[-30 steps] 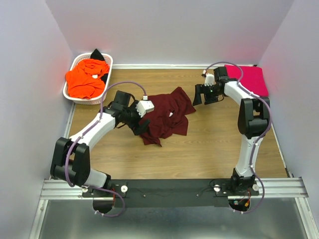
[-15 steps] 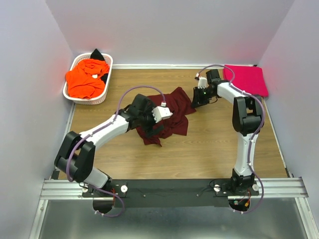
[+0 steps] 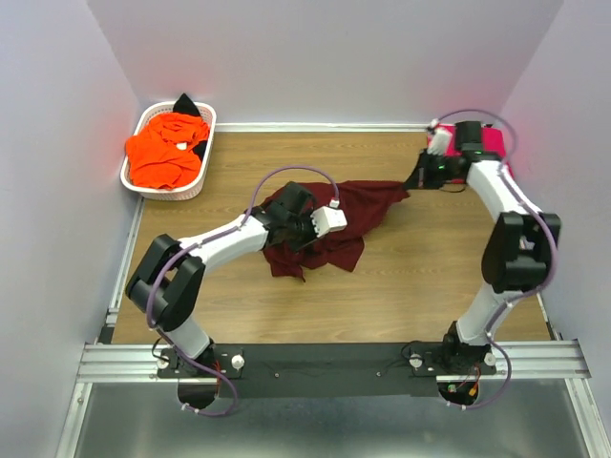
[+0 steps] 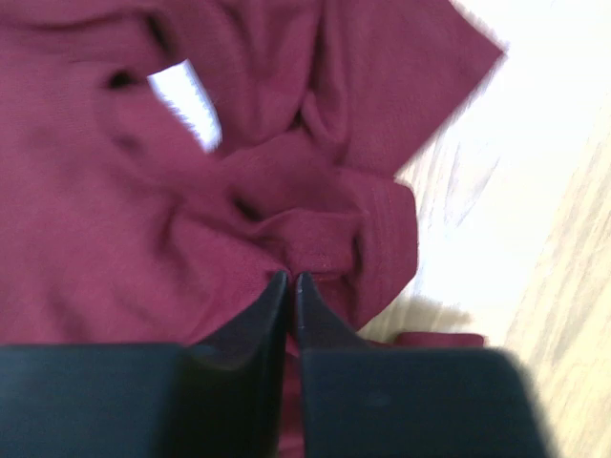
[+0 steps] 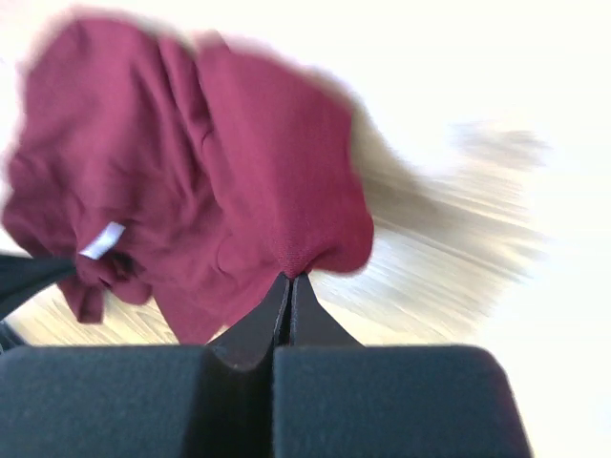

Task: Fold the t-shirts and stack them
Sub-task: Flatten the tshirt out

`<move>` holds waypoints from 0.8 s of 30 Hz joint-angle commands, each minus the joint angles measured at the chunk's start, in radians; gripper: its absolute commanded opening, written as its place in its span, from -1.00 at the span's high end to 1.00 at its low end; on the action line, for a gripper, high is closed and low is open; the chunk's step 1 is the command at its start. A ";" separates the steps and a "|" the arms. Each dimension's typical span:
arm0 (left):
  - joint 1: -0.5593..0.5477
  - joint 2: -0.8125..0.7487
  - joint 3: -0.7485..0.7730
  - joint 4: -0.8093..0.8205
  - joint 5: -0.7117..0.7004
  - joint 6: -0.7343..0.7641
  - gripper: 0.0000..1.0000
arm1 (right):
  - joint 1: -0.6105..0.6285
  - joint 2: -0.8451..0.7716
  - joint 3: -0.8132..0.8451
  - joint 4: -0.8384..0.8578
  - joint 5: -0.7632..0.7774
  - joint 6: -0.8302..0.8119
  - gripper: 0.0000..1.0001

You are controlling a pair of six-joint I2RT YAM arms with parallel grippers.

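"At the centre of the table, did the maroon t-shirt carry any writing?"

"Only a small white tag, too blurred to read."

"And the grip?"

"The left gripper had its fingers pressed together on a fold of it. The right gripper pinched the hem the same way."

"What had changed in half a second?"

"The right gripper had swung out toward 2 o'clock and drawn that corner into a long point. The left had moved further across the cloth."

"Around it?"

"The right arm covered most of the pink t-shirt at 2 o'clock. At 10 o'clock a white lattice basket held an orange t-shirt and black cloth."
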 commanded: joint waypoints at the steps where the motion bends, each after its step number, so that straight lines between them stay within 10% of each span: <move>1: -0.004 -0.158 0.069 -0.059 0.092 -0.008 1.00 | -0.123 -0.164 -0.029 -0.028 -0.085 0.032 0.99; 10: 0.048 -0.319 0.336 -0.338 0.541 -0.091 1.00 | -0.303 -0.381 0.089 -0.034 -0.102 0.108 0.99; 15: 0.304 -0.368 0.390 -0.373 0.753 -0.142 1.00 | -0.300 -0.306 0.290 -0.013 -0.177 0.182 0.99; 24: 0.708 -0.303 0.082 -0.394 0.747 -0.077 1.00 | 0.138 -0.065 0.356 0.007 -0.027 0.162 0.99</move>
